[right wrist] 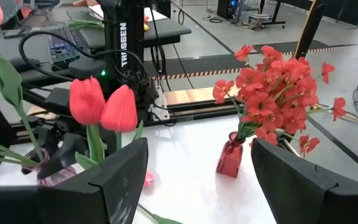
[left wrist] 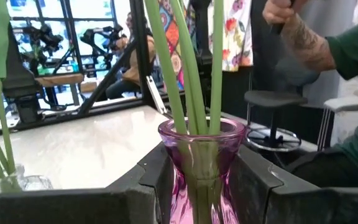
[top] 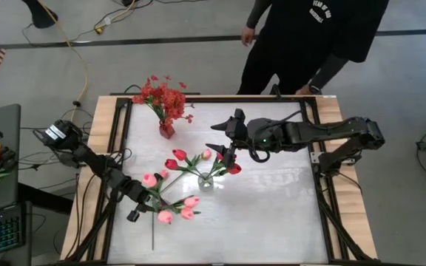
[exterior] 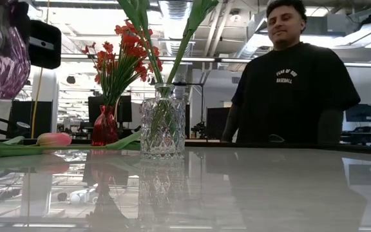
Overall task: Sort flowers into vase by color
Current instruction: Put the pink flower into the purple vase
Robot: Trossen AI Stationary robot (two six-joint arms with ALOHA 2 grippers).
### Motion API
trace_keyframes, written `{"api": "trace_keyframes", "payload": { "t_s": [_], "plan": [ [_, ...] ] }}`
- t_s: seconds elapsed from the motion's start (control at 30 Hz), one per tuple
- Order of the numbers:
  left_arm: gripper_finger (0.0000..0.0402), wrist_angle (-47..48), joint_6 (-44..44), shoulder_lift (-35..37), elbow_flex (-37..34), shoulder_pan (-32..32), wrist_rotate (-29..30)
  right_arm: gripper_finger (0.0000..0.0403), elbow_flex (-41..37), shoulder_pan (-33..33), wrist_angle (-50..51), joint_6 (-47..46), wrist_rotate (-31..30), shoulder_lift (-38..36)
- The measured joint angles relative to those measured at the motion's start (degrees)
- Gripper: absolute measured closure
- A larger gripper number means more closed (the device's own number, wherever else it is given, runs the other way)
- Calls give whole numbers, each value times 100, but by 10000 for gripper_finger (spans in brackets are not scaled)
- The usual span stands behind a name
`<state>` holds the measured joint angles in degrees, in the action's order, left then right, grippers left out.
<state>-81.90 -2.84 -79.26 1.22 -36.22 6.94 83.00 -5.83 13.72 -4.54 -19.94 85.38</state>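
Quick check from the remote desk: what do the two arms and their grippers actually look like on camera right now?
Both arms are dark, jointed links with black cables looped along them. The left arm carries a white-labelled block near its base. The right arm shows a small green light near its wrist. The left gripper and right gripper have broad, angular, matte black fingers.

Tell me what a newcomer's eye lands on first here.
First, the bushy red blossom spray in the small red vase at the table's far edge. Next, the clear glass vase mid-table with red tulips, the right pincer hovering open beside them. Near the left side, the left pincer clamps a purple vase of green stems; a person in a black shirt stands behind the table.
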Motion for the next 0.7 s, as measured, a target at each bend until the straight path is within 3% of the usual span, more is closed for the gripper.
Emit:
{"api": "trace_keyframes", "payload": {
  "t_s": [0.27, 0.7],
  "plan": [
    [297, -778, 30, -1033, 231, -1, 144, 92, 0, -219, 153, -2, -525, -2],
    [297, -778, 91, -1940, 856, -14, 15, 92, 2, -673, 1053, -508, -1449, -2]
  ]
}}
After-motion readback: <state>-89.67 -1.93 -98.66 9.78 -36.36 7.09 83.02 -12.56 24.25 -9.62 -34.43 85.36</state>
